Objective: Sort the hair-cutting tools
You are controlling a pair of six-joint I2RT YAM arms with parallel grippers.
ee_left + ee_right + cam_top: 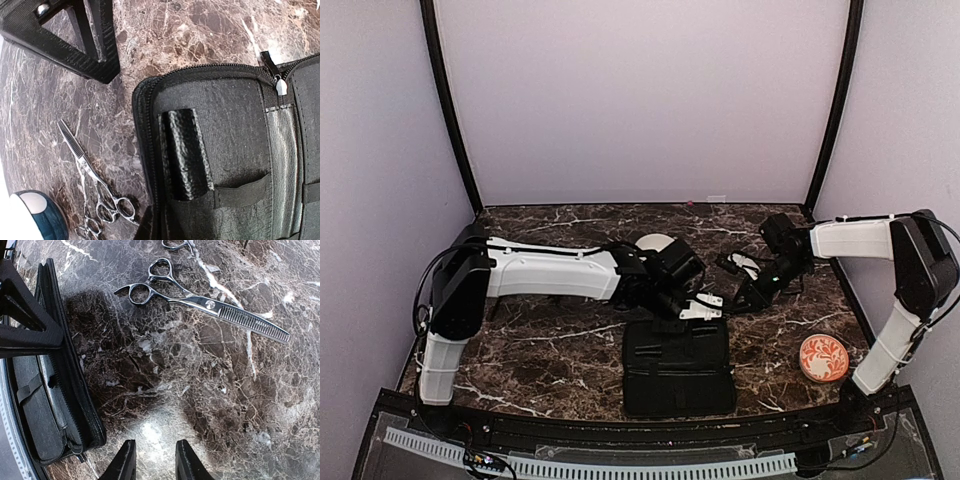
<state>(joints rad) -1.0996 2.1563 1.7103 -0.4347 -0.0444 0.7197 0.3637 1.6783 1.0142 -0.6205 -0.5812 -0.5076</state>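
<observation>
— What is done?
— No tool is seen pocketed in the case (235, 125); scissors (200, 302) are left on the table (210, 405) beside it
— Claws?
— Left gripper (705, 310) is shut; right gripper (155, 460) is set half-open, empty

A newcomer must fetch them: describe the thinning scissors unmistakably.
Start at the open black case on the marble table. Just off its zipped edge lie the thinning scissors, ring handles toward a second pair. Only theirs shows comb-like teeth along one blade.

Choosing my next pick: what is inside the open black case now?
Only a sewn-in black holder shows in the case beside an empty strap. Anything tucked inside pockets is covered. The scissors lie outside.
</observation>
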